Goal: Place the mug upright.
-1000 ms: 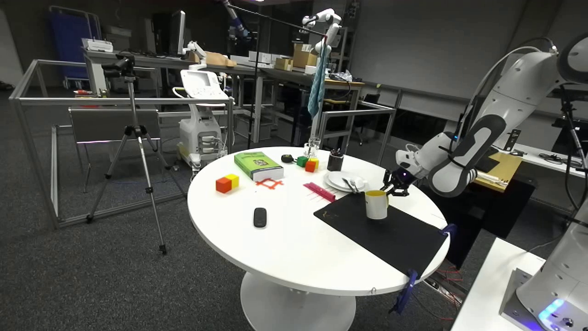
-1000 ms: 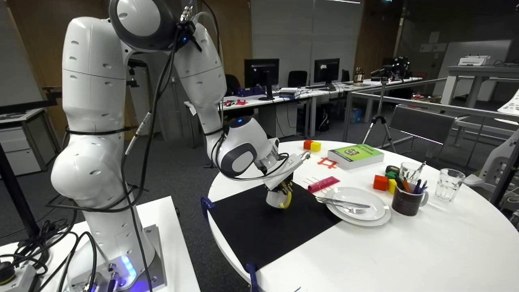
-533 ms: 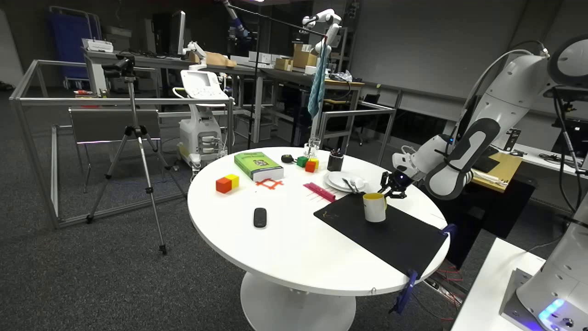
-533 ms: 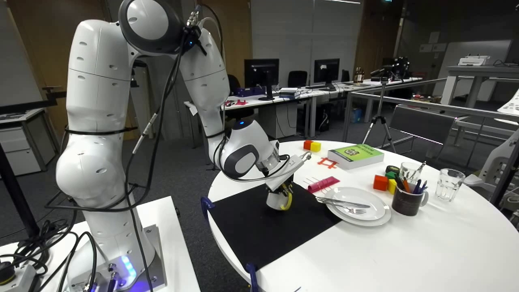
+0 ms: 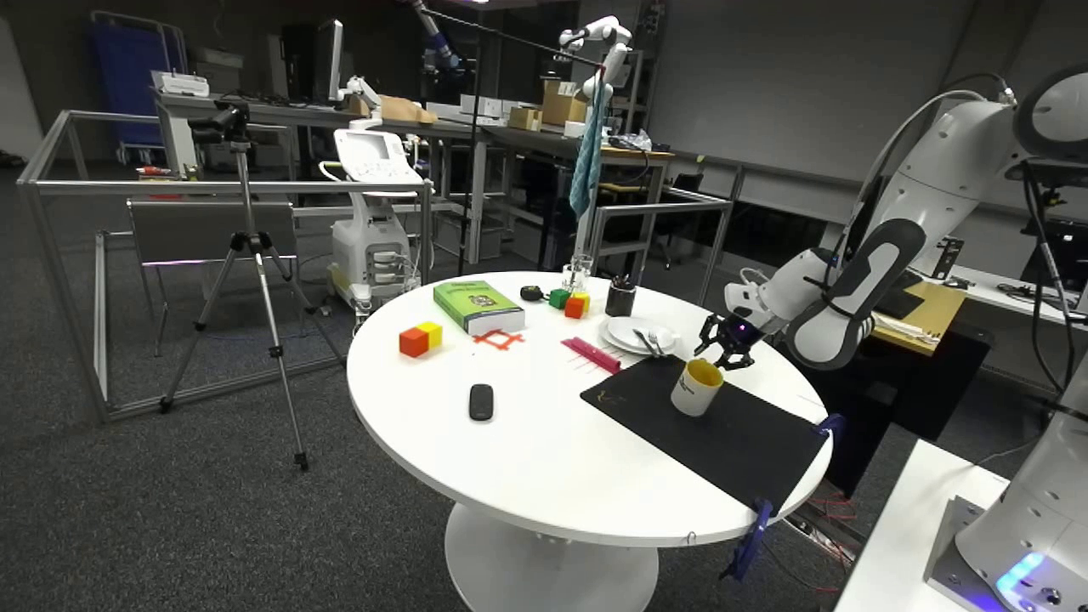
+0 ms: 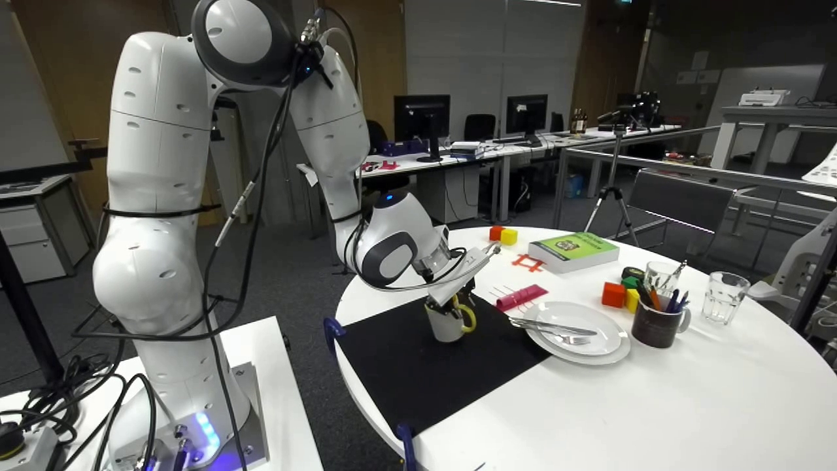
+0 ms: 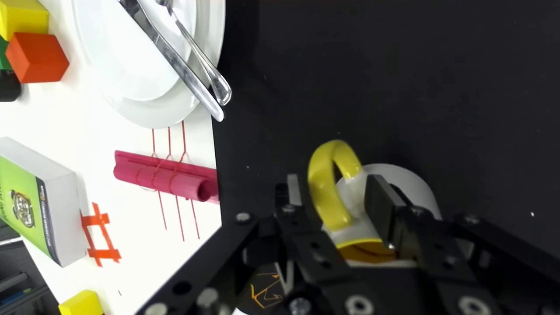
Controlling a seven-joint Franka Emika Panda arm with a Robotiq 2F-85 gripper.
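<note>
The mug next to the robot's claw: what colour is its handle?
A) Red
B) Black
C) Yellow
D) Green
C: the wrist view shows the handle as a yellow loop on the side of the mug, whose inside is yellow too in an exterior view.

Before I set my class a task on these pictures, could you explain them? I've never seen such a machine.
The machine is a robot arm ending in a gripper, a two-fingered pincer. Two pictures come from outside, from different places; the third, from the wrist, looks past the fingers. On the white table lies a black mat, with a white mug over it, slightly tilted. The table also holds stacked plates with a knife and fork, a green book and coloured blocks. Nothing seems gripped: the fingers stand apart, the yellow handle showing between them in the wrist view.
</note>
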